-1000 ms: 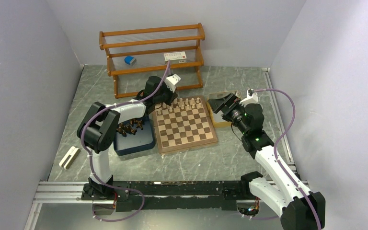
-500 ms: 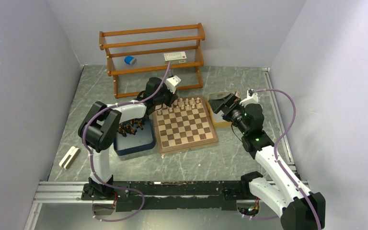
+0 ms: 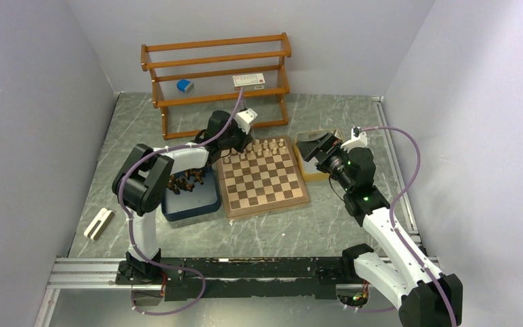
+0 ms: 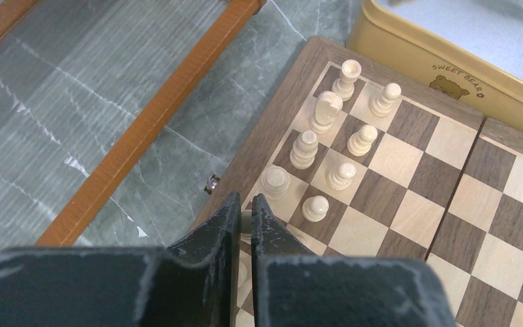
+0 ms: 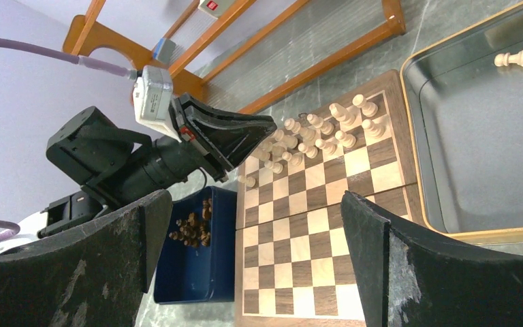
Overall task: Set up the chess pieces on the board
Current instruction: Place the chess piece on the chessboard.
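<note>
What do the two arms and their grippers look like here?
The left arm and right arm have white links with bulky black joints. A lilac cable loops loosely along each one. The right arm shows a small green light. The left gripper and right gripper have black wedge-shaped fingers, scuffed pale at the edges. A white camera box sits at the left wrist.

The words "SWEET BEAR" stand in dark letters above a small bear's face on the outer wall of the yellow tray (image 4: 408, 51), ahead and to the right of the left gripper (image 4: 244, 218). Beyond that gripper, the markings on the white box (image 3: 248, 81) on the rack (image 3: 215, 48) are too small to read.
</note>
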`<state>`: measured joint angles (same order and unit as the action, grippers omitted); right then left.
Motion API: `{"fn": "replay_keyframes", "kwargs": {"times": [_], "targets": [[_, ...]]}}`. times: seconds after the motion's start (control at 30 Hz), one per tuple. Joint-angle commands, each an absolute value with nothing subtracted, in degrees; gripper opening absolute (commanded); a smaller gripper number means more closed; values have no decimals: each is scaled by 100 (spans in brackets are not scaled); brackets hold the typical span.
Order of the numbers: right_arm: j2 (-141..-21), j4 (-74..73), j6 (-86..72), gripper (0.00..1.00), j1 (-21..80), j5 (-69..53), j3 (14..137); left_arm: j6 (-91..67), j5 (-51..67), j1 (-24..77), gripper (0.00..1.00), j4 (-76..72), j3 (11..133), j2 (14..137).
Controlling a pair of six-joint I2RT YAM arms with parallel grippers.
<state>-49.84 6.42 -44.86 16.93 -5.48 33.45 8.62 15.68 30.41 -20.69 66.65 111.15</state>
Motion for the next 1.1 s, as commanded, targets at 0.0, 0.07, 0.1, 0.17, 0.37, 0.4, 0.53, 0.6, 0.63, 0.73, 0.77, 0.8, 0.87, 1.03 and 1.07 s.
{"fn": "replay_keyframes", "kwargs": {"times": [0.0, 0.07, 0.1, 0.17, 0.37, 0.4, 0.53, 0.6, 0.63, 0.73, 0.77, 0.8, 0.87, 1.03, 1.07], "targets": [[-4928, 740, -4425, 100, 1670, -423, 3464, 961, 1672, 3021, 8, -2135, 6680, 11239], [-4935, 747, -4423, 100, 1670, -422, 3458, 979, 1693, 3023, 9, -2098, 6708, 11250], [-4931, 755, -4437, 100, 1670, -422, 3446, 984, 1700, 3023, 9, -2086, 6711, 11258], [-4931, 779, -4443, 100, 1670, -430, 3422, 987, 1697, 3023, 10, -2075, 6723, 11267], [-4932, 775, -4438, 100, 1670, -409, 3426, 1002, 1603, 3023, 18, -2070, 6714, 11252], [-4931, 765, -4435, 100, 1670, -405, 3423, 990, 1592, 3023, 21, -2062, 6729, 11254], [-4932, 824, -4463, 100, 1670, -421, 3386, 933, 1625, 3023, 27, -2056, 6773, 11254], [-4939, 830, -4430, 100, 1670, -424, 3384, 931, 1641, 3023, 30, -2021, 6802, 11256], [-4947, 816, -4383, 100, 1670, -392, 3395, 939, 1648, 3023, 32, -1991, 6825, 11258], [-4932, 740, -4266, 100, 1670, -294, 3463, 974, 1659, 3023, 35, -1903, 6900, 11231], [-4929, 732, -4242, 100, 1670, -290, 3472, 975, 1665, 3022, 35, -1906, 6898, 11214], [-4929, 734, -4229, 100, 1669, -290, 3487, 976, 1669, 3023, 36, -1919, 6896, 11193], [-4926, 750, -4229, 100, 1670, -310, 3464, 951, 1734, 3023, 37, -1935, 6901, 11159], [-5001, 633, -4151, 100, 1662, -168, 3450, 915, 1927, 3023, 44, -1814, 7079, 11079], [-5026, 580, -4088, 100, 1669, -101, 3482, 910, 1948, 3023, 47, -1804, 7091, 11042]]}}
